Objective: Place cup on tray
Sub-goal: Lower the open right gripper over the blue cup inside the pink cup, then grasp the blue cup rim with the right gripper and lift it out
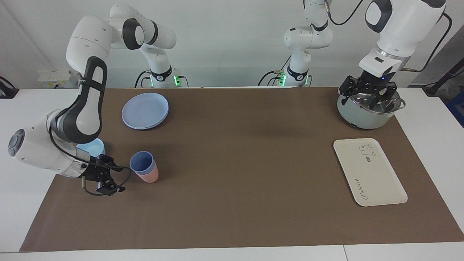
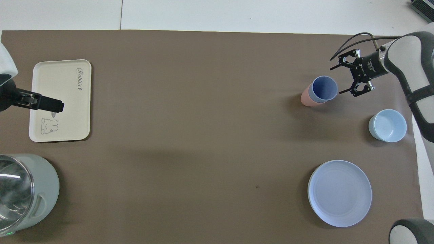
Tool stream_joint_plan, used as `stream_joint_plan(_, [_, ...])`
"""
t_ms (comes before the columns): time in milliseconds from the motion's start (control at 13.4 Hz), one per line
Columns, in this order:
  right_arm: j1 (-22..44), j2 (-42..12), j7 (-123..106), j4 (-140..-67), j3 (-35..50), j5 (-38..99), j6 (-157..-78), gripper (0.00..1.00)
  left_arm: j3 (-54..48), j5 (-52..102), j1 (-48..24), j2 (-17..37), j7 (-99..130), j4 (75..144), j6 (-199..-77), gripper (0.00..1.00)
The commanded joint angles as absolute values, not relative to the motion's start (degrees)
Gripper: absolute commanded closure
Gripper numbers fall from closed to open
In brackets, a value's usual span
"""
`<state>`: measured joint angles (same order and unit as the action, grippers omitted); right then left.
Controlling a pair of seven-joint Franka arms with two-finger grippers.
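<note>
The periwinkle-blue cup (image 1: 142,162) stands upright, nested inside a salmon-pink tumbler (image 1: 149,176), toward the right arm's end of the table; it also shows in the overhead view (image 2: 324,88). My right gripper (image 1: 117,178) is open and low beside the cup, a short gap from it, with its jaws turned toward it; it also shows in the overhead view (image 2: 340,77). The cream-white tray (image 1: 369,172) with its bear drawing lies bare toward the left arm's end, also in the overhead view (image 2: 61,84). My left gripper (image 1: 368,97) waits open over the tray.
A light-blue bowl (image 1: 92,148) stands beside the right arm's wrist, nearer to the robots than the cup. A round blue plate (image 1: 145,110) lies nearer to the robots still. A pale-green pot (image 1: 366,116) with a glass lid stands nearer to the robots than the tray.
</note>
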<state>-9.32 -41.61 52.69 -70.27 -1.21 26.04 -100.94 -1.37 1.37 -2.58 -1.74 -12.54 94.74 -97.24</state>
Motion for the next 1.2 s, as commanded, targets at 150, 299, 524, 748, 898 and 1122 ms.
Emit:
stream_joint_plan(150, [-9.23, -41.49, 55.46, -76.36, -0.53, 32.51, -102.30, 0.06, -1.49, 1.14, -2.37, -3.08, -13.36, 95.89, -96.94, 0.00])
stream_joint_plan(299, [-9.23, -40.26, 56.07, -79.17, -0.35, 34.00, -102.04, 0.06, -1.49, 1.14, -2.37, -3.08, -13.36, 95.89, -96.94, 0.00])
stream_joint_plan(524, [-9.14, -38.59, 55.63, -82.87, -0.35, 37.09, -101.69, 0.05, -1.49, 1.14, -2.37, -3.08, -13.36, 95.89, -96.94, 0.00])
stream_joint_plan(748, [-9.05, -37.10, 55.63, -84.72, -0.09, 37.26, -101.07, 0.05, -1.49, 1.14, -2.37, -3.08, -13.36, 95.89, -96.94, 0.00])
stream_joint_plan(898, [-8.70, -36.74, 55.72, -85.25, 0.00, 39.45, -100.90, 0.05, -1.49, 1.14, -2.37, -3.08, -13.27, 95.89, -97.03, 0.00])
stream_joint_plan(1122, [-7.56, -36.39, 55.64, -85.25, 0.00, 39.73, -100.81, 0.31, -1.49, 1.14, -2.37, -3.16, -13.36, 95.89, -96.94, 0.00])
